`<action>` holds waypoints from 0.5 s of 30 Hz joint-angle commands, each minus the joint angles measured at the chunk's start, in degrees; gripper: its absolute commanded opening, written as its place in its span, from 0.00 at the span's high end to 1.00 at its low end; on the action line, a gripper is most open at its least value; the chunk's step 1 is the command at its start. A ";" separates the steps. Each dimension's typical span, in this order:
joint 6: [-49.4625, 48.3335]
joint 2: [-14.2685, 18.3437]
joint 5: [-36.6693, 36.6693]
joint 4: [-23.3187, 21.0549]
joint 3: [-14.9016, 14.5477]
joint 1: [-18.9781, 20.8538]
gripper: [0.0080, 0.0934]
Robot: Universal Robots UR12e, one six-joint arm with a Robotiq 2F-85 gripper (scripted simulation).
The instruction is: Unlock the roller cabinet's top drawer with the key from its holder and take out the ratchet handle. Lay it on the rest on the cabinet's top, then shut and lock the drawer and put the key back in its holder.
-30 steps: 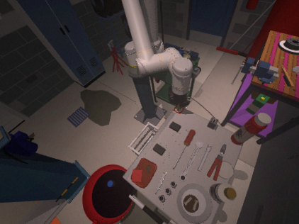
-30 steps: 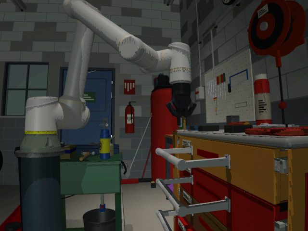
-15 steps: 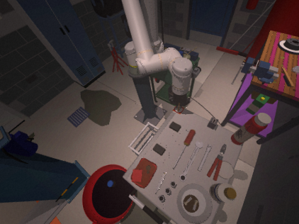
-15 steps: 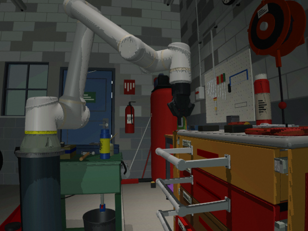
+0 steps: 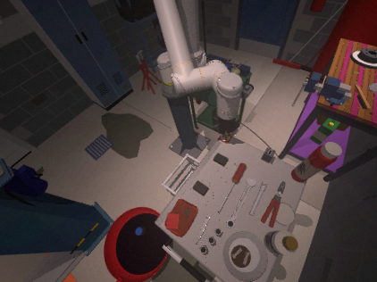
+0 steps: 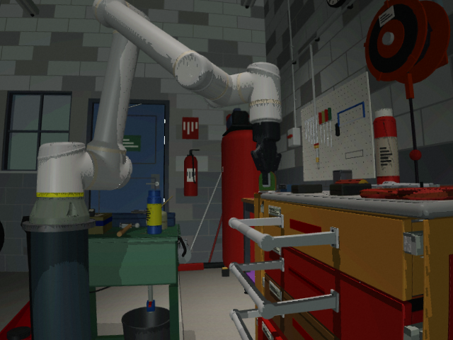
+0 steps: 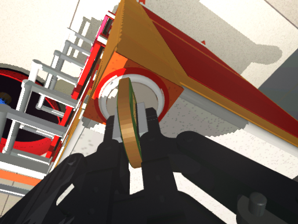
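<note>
At the far corner of the roller cabinet (image 6: 351, 249) the key holder (image 7: 132, 95), a white ring with a red rim on an orange block, sits on the cabinet's top (image 5: 236, 196). I hold the key (image 7: 129, 124) by its flat tan and green bow, closed on it edge-on, right above the holder. My gripper (image 6: 266, 172) hangs straight down at that corner; seen from the side, the green bow (image 6: 267, 181) shows below the fingers. The top drawer (image 6: 340, 234) is shut, its bar handle (image 6: 270, 239) sticking out. The key's blade is hidden.
The cabinet's drawer handles (image 7: 34, 95) project just beside the holder. On the top lie a red-handled screwdriver (image 5: 234, 180), wrenches, red pliers (image 5: 273, 203), black blocks and a red tray (image 5: 181, 217). A red compressor tank (image 6: 238, 190) stands behind my gripper, a green bench (image 6: 133, 252) beside the arm's pedestal.
</note>
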 commanded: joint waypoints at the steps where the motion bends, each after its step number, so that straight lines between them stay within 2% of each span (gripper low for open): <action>1: -1.19 -0.05 -0.01 0.06 -0.01 0.00 1.00; 15: -19.59 -0.04 0.07 0.20 -0.07 -0.04 1.00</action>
